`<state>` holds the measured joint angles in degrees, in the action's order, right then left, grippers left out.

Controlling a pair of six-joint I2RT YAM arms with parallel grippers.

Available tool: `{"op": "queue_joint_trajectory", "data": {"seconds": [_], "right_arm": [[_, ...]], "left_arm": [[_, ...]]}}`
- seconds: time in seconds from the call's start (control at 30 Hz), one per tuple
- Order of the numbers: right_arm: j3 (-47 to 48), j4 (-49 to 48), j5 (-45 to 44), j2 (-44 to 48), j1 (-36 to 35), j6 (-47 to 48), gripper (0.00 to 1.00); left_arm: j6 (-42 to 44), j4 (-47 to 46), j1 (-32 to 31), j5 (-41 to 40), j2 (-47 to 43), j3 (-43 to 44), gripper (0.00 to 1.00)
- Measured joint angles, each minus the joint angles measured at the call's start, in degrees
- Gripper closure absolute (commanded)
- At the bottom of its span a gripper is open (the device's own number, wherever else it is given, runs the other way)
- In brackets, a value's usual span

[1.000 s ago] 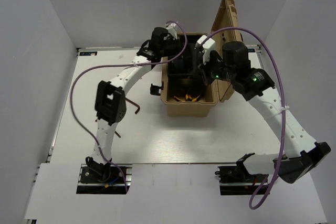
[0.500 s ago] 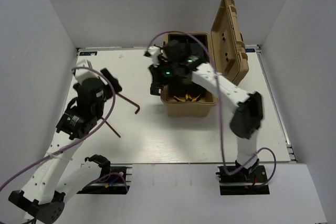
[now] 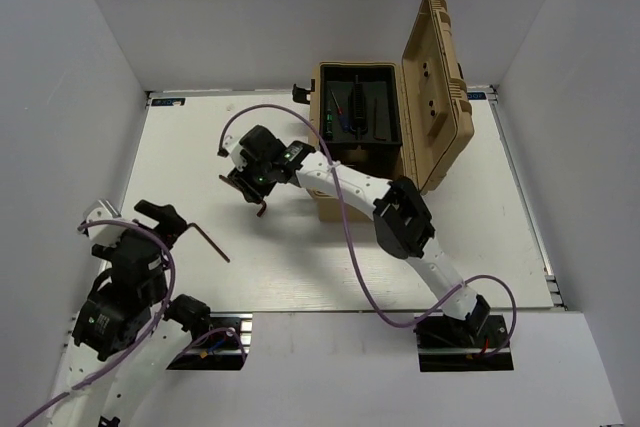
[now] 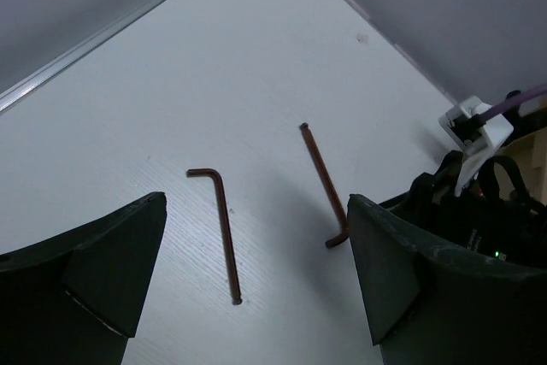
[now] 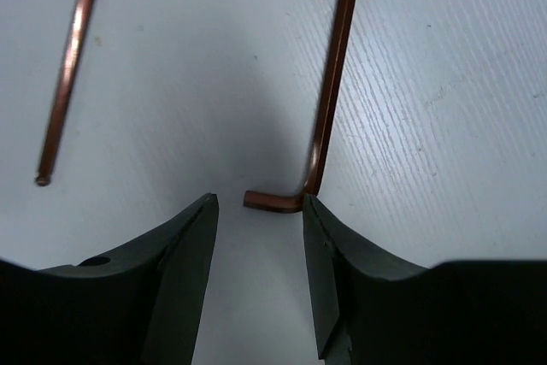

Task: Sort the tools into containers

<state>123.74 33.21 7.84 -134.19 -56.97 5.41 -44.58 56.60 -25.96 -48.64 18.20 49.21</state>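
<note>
R tool (image 5: 258,207) released, jaws astride hex key (image 5: 332,83) bend, L tool (image 4: 255,211) spread wide

Right hand (image 3: 248,190) above hex key (image 3: 262,211)

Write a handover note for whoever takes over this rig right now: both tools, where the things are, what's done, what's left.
Left tool: open, empty, near its own base.
Right tool: open, low over the table, jaws either side of the short leg of one hex key; no grip on it.
Other hex key: loose on the table, nearer the left arm.
Tan box: lid up, a few slim items in its black tray.
Done: some items boxed.
Left: both hex keys. Pliers not in view.
</note>
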Motion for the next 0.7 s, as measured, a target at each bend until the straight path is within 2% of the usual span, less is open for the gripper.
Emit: {"op": "queue_joint_trajectory", "data": {"seconds": [0.23, 0.7], "right_arm": [[0.2, -3.4, -4.5, -5.5, -0.3, 1.2, 0.49], [0.3, -9.6, -7.1, -8.8, -0.5, 1.2, 0.53]], "left_arm": [[3.7, -1.8, -0.1, 0.6, 0.0, -3.9, 0.04], [7.6, -6.1, -0.1, 2.9, 2.3, -4.9, 0.04]]}}
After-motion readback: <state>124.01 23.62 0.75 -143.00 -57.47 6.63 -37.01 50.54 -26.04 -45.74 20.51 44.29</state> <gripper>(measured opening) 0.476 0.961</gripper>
